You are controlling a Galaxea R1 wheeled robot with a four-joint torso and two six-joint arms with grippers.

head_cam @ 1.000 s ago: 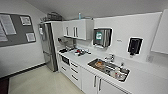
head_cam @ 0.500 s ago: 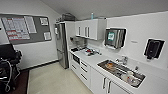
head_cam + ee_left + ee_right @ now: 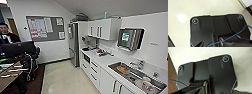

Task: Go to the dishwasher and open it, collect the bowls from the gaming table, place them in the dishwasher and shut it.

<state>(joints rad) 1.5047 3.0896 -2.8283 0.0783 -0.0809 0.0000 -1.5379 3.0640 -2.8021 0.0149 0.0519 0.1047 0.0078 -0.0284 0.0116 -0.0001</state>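
- a small kitchen with a pale cream floor (image 3: 65, 80) and a long white counter (image 3: 105, 61) running away along the right wall
- a tall steel fridge (image 3: 73, 43) stands at its far end; a steel sink (image 3: 135, 75) holds something orange (unclear what)
- dishwasher not identifiable among the white drawers (image 3: 93, 71)
- a person (image 3: 7, 36) sits at left
- either claw's opening: cannot tell

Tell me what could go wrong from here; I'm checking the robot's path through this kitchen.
The pale floor lane runs narrow between the white cabinet drawers and the desk where a person sits, so drifting could clip either side. Items sit in the sink near the counter edge, so a swinging arm might knock them.
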